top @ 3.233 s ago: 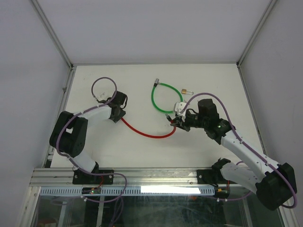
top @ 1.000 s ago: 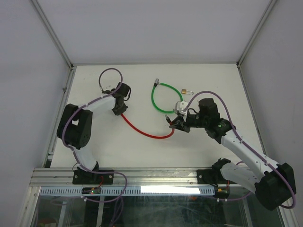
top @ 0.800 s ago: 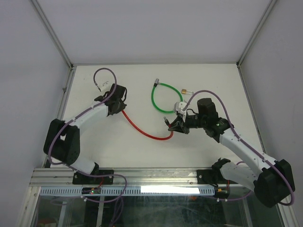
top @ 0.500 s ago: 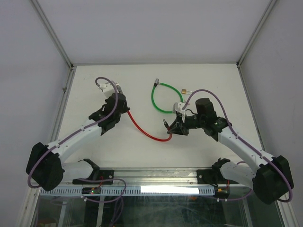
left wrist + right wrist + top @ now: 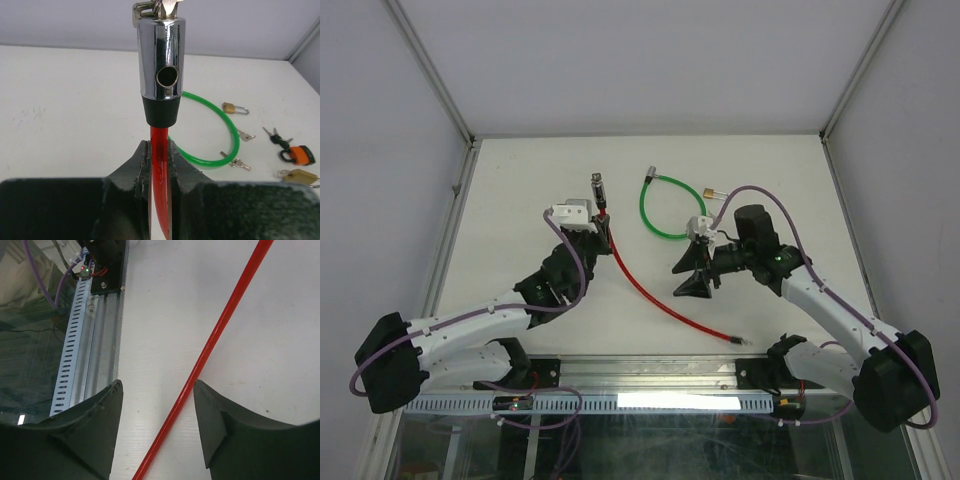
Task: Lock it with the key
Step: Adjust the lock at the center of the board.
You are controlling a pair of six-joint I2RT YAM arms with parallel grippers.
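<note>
Left gripper (image 5: 159,150): clamped on red cable (image 5: 160,165), just below lock cylinder (image 5: 160,60)
Lock cylinder: upright, left of centre, key (image 5: 167,6) in top
Right gripper (image 5: 157,387): fingers apart, red cable ahead of them, ungripped
Free end (image 5: 733,340): near, right of centre

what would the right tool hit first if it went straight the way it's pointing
Most likely the red cable, which runs ahead of the open right tool; the table lies right behind it. Depth is unclear.

Table (image 5: 520,180), red cable (image 5: 670,305), green cable (image 5: 641,207), padlocks (image 5: 296,155), keys (image 5: 276,135)
</note>
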